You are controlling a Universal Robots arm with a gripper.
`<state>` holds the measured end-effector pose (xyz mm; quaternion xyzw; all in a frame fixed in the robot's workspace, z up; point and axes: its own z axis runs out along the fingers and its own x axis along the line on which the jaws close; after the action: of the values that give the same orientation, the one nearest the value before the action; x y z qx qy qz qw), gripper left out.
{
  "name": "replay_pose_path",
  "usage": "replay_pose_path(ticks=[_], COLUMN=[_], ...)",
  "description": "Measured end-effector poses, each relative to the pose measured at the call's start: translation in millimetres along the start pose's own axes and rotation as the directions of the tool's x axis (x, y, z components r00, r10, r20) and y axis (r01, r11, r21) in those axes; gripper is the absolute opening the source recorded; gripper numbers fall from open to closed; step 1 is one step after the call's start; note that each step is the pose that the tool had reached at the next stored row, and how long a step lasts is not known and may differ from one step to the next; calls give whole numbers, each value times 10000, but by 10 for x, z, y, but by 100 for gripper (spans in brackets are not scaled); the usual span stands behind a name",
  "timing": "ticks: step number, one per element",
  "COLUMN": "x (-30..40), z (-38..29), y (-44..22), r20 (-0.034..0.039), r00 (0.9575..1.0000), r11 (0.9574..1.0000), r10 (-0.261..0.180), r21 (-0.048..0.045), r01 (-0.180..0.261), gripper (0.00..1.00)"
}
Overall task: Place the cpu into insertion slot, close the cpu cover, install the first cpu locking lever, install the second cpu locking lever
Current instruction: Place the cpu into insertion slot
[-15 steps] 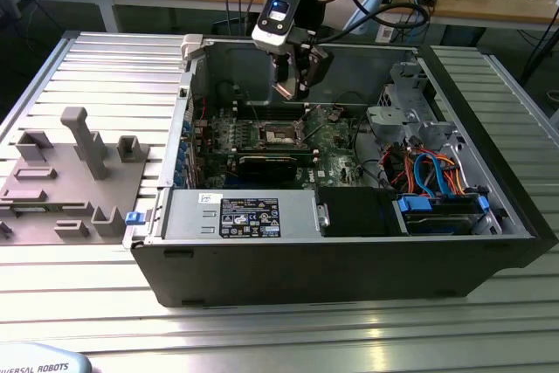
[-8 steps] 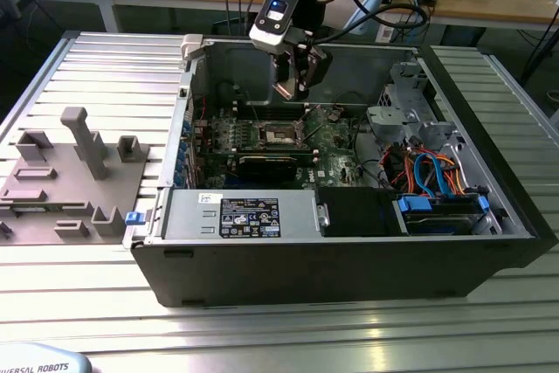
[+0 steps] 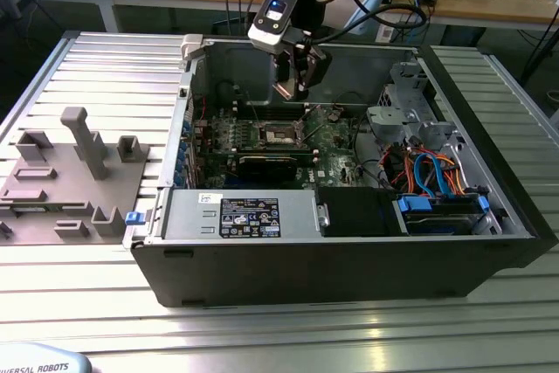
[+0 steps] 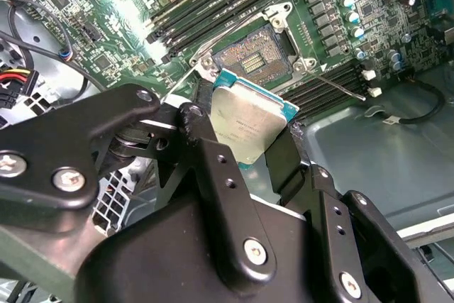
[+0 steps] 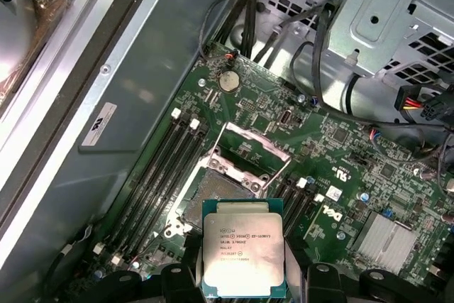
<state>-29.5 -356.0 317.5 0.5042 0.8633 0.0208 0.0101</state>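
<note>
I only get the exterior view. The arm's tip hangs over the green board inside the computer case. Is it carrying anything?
Observer: Yes. Both wrist views show the jaws shut on the cpu, a flat silver-topped square.
Operator: Is the place it goes into open?
Observer: In the first wrist view the cover is swung up off the slot, and the slot is bare.
</note>
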Motion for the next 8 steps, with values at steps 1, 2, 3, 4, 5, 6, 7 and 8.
replay_pose_path(ticks=[1,2,3,4,5,6,7,8], x=[0,0,0,0,0,-1,-1,-1], z=[0,0,0,0,0,0,0,0], y=[0,0,0,0,0,0,0,-1], r20=[2,4,4,6,7,10,12,13], r00=[10000,10000,10000,9999,9999,9998,9997,9996], r11=[10000,10000,10000,9999,9999,9998,9997,9996], r10=[36,67,93,125,149,206,241,265], r21=[0,0,0,0,0,0,0,0], r01=[-36,-67,-93,-125,-149,-206,-241,-265], gripper=[54,54,54,54,54,54,54,54])
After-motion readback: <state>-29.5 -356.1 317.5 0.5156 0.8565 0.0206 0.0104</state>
